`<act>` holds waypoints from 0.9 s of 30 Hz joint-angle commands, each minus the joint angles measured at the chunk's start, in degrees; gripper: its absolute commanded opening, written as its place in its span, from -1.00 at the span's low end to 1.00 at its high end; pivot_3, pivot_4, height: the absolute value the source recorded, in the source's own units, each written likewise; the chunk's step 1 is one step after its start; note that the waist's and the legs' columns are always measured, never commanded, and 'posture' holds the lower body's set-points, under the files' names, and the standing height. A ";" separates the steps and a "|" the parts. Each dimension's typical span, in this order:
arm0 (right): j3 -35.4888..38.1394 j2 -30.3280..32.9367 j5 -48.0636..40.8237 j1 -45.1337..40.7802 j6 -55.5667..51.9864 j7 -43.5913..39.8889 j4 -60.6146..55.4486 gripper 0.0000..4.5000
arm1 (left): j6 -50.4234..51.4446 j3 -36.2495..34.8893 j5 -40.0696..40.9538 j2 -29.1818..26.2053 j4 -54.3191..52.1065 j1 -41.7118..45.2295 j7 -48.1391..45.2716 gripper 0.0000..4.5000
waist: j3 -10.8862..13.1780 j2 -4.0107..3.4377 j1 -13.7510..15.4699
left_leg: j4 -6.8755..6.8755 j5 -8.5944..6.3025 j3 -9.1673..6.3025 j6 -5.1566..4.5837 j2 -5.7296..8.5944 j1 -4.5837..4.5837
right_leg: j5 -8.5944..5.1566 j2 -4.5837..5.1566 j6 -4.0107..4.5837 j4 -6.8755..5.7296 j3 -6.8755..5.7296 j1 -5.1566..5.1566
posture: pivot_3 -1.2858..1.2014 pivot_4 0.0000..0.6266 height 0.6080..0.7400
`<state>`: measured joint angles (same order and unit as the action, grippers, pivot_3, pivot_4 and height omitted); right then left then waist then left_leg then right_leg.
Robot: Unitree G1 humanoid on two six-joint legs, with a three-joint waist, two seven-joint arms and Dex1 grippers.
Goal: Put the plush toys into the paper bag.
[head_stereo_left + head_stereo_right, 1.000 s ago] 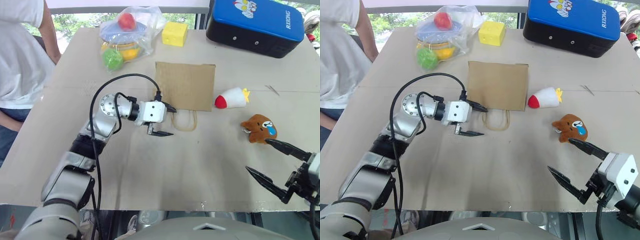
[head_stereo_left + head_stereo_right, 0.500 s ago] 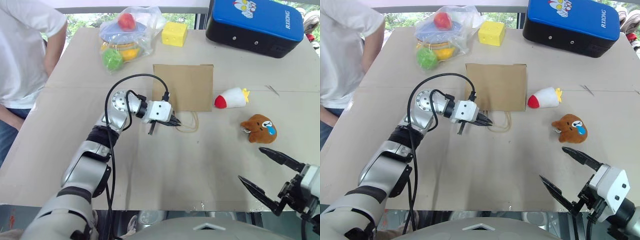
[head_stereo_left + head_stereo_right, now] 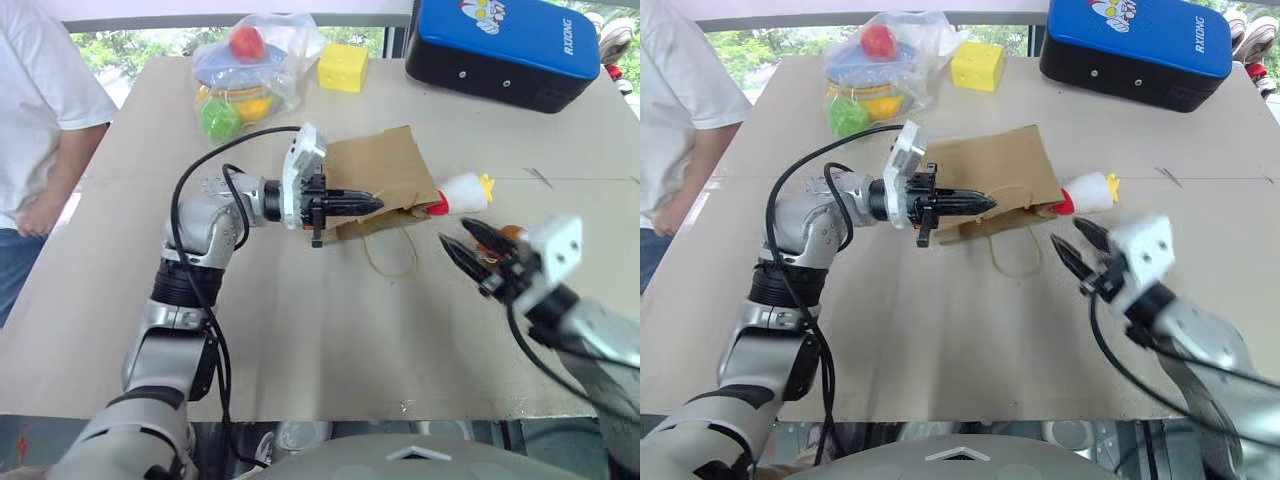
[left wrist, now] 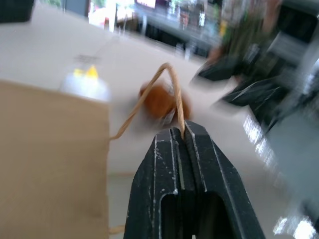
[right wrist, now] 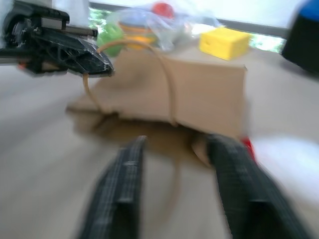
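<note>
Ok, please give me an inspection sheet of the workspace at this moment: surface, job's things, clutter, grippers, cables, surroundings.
Surface: beige table, dry.
Job's things: paper bag, one side raised by its cord handle; cone toy beside it; bear toy outside the bag.
Clutter: clear plastic bag of toys, yellow block, blue and black case.
Grippers: left gripper shut on the handle; right gripper open, empty.
Cables: black cable looping along the left arm.
Surroundings: person in white shirt at the table's edge.

The word "RIXIONG" is printed in white on the blue case at about one o'clock.
</note>
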<state>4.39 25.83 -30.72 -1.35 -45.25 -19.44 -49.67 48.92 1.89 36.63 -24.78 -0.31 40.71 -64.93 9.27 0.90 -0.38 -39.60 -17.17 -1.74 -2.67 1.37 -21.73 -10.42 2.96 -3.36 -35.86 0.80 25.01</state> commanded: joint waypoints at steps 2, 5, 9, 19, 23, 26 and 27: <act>-5.66 1.65 1.25 -9.51 -5.12 0.21 6.27 -0.96 | 11.49 -8.34 11.36 4.02 -5.36 1.17 10.73 -1.00 | 0.00 0.00 -0.05 | 0.00 0.06 -0.06 0.10 0.02 -0.01 | 0.01 0.00 0.01 -0.01 -0.03 0.00 | 0.03 -0.52 1.00; -9.51 1.96 3.05 -13.65 -6.23 -0.73 12.43 -0.96 | 16.71 -11.71 16.67 6.46 -6.32 1.32 16.42 -1.00 | 0.00 0.00 -0.20 | 0.02 0.13 -0.05 0.23 0.05 -0.02 | 0.01 0.02 0.00 -0.01 -0.02 0.02 | 0.03 -0.52 1.00; -12.77 1.15 5.78 -16.64 -3.16 -2.16 19.07 -0.96 | 19.63 -14.07 20.95 8.03 -7.01 0.89 21.53 -1.00 | 0.00 0.00 -0.28 | 0.05 0.14 -0.05 0.25 0.07 -0.03 | 0.01 0.03 0.01 0.00 -0.01 0.04 | 0.03 -0.52 1.00; -18.52 -13.28 12.63 -22.01 11.55 -2.08 37.80 -0.96 | 21.70 -20.96 31.25 13.32 -2.84 1.84 35.09 -1.00 | 0.00 0.00 -0.46 | 0.13 0.19 0.03 0.34 0.08 -0.01 | 0.03 0.04 0.03 -0.06 0.10 0.15 | 0.03 -0.52 1.00; -22.08 -16.91 18.19 -22.54 22.82 -3.40 47.38 -0.96 | 21.46 -23.35 35.55 14.67 -1.47 2.07 39.91 -1.00 | -0.01 0.00 -0.49 | 0.14 0.19 0.04 0.35 0.14 -0.03 | 0.04 0.10 0.02 -0.05 0.11 0.17 | 0.03 -0.52 1.00; -22.93 -18.87 19.97 -24.20 27.97 -5.23 51.95 -0.96 | 21.55 -23.85 38.33 15.00 -1.74 1.36 42.43 -1.00 | 0.00 0.00 -0.50 | 0.15 0.20 0.03 0.37 0.14 -0.02 | 0.04 0.10 0.02 -0.05 0.10 0.18 | 0.03 -0.52 1.00; -22.72 -19.44 20.51 -24.95 29.57 -5.38 53.00 -0.96 | 21.67 -23.94 39.35 14.89 -1.78 1.15 43.12 -1.00 | 0.00 0.00 -0.53 | 0.15 0.20 0.03 0.38 0.14 -0.03 | 0.04 0.10 0.02 -0.05 0.10 0.19 | 0.03 -0.52 1.00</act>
<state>-18.80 7.32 -11.02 -24.24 -19.69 -23.97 3.70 70.80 -21.45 72.72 -9.99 -0.76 41.51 -22.77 9.26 0.90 -0.91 -39.44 -16.96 -1.72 -2.28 1.51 -21.76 -10.38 3.07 -3.33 -35.91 0.91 25.19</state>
